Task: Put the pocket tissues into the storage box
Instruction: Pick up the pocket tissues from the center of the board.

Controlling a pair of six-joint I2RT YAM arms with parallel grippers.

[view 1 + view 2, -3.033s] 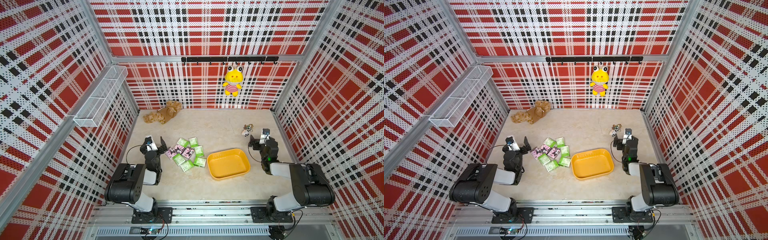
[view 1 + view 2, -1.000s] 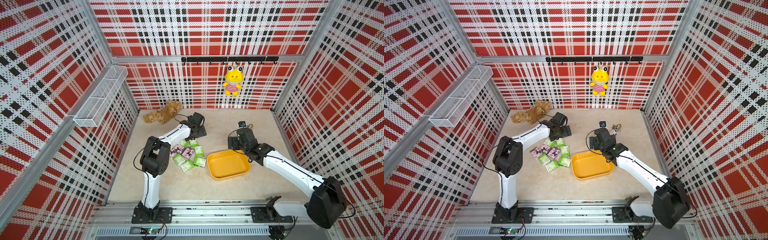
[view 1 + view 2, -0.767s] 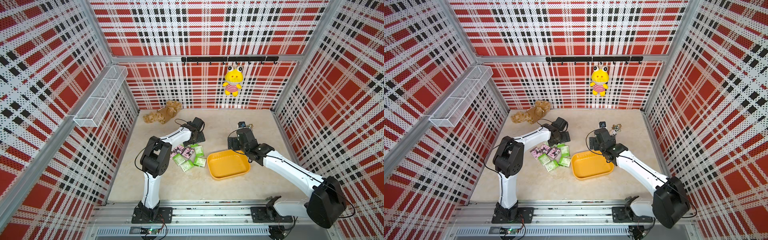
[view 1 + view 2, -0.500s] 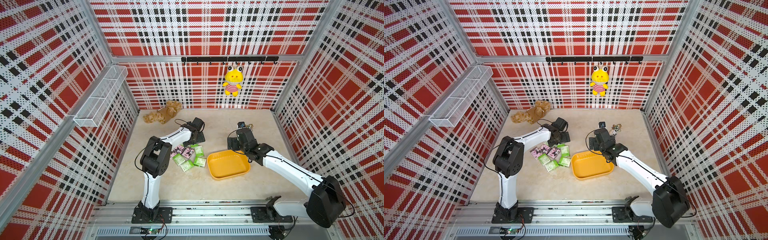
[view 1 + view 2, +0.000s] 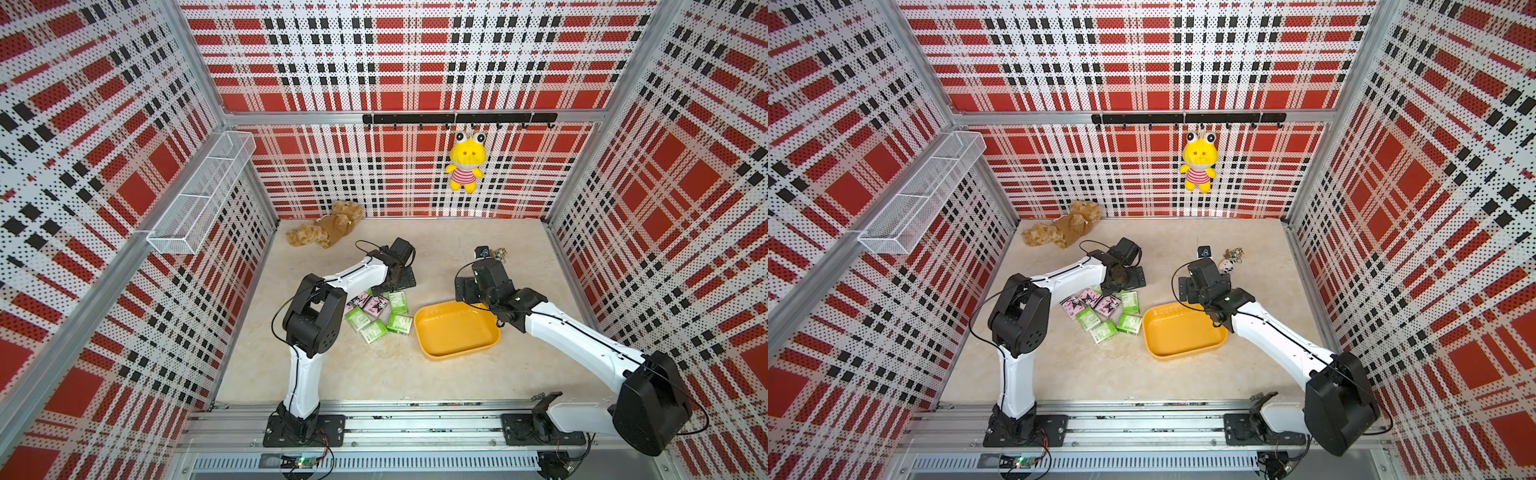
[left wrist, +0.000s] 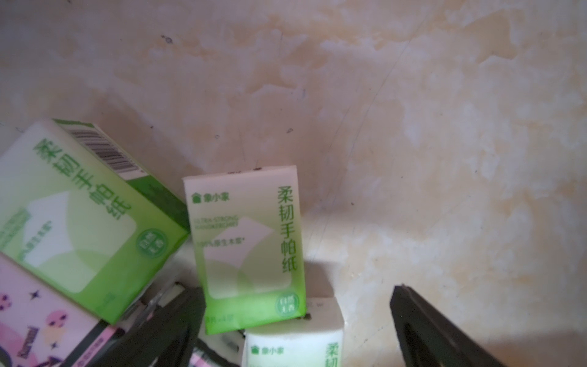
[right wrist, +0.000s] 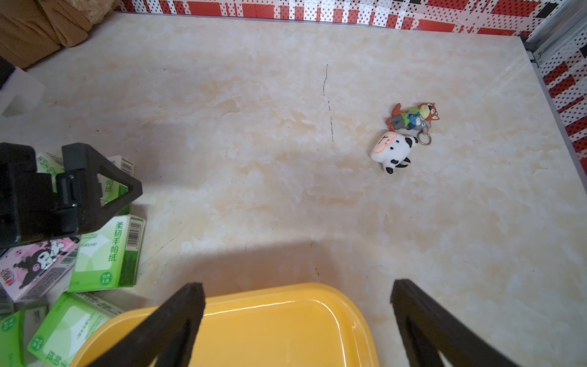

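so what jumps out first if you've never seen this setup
The yellow frog plush hanging from the black hook rail on the red plaid back wall grabs the eye first. Then the bright, empty storage box at the centre, with the green and pink pocket tissues heaped beside it, toward the robot's left.

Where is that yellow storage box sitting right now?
In both top views the storage box lies on the table, right of the pocket tissues, its far rim under the open right gripper.
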